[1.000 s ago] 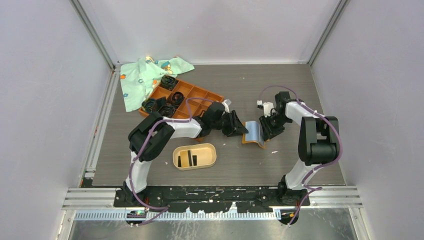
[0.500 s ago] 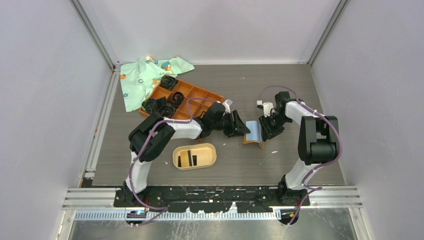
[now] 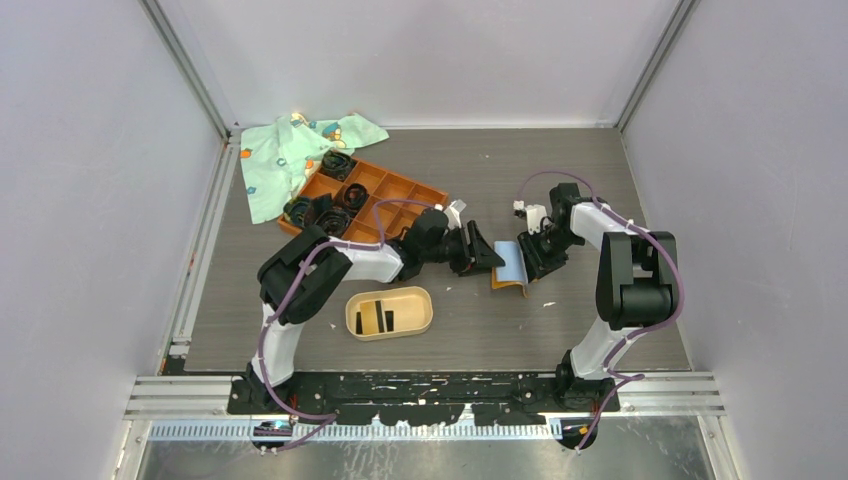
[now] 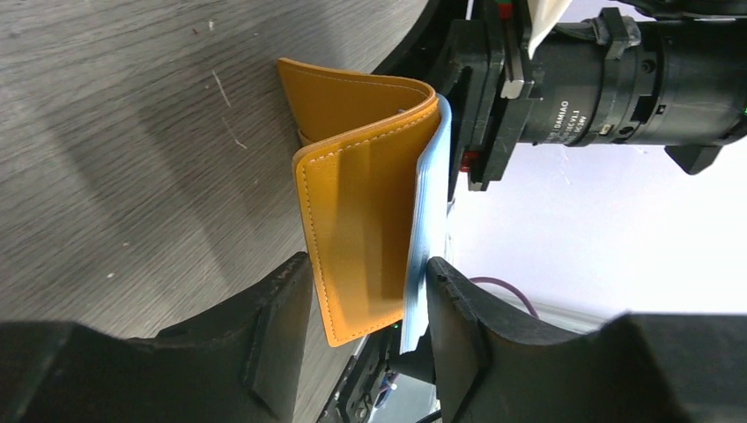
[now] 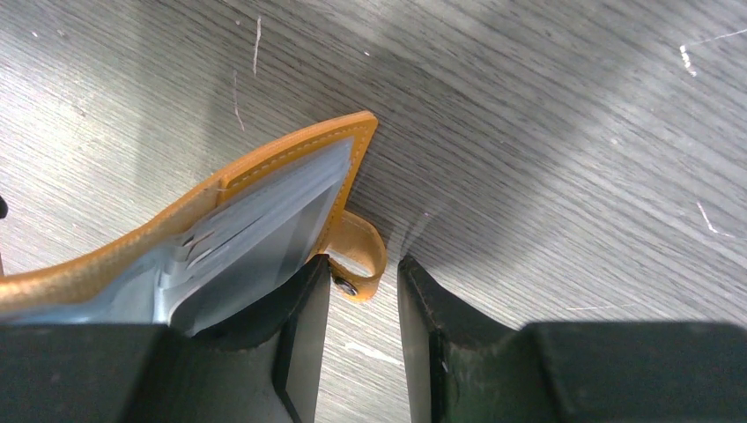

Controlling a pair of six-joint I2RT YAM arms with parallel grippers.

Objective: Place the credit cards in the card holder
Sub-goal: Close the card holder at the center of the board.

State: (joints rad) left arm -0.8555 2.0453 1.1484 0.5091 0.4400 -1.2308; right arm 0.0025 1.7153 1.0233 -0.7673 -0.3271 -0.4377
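Observation:
The beige oval card holder [image 3: 424,312] lies near the front with dark credit cards [image 3: 385,318] standing in it. The orange wallet [image 3: 510,266] with a blue-grey inside lies half folded between my grippers. My left gripper [image 3: 486,257] is open; in the left wrist view its jaws [image 4: 368,263] straddle the raised edge of the wallet [image 4: 361,220]. My right gripper [image 3: 533,260] is narrowly open. In the right wrist view [image 5: 363,264] one finger rests on the wallet's inside [image 5: 255,231] and the snap strap [image 5: 361,256] sits between the tips. No card shows in the wallet.
An orange grid tray [image 3: 400,205] holding black coiled bands [image 3: 336,164] stands at the back left, partly on a green patterned cloth [image 3: 285,150]. The right arm's wrist camera [image 4: 608,79] is just beyond the wallet.
My left gripper has moved slightly right and opened wider at the wallet's left edge. The wallet has shifted slightly. The right gripper has stayed at the wallet's right side.

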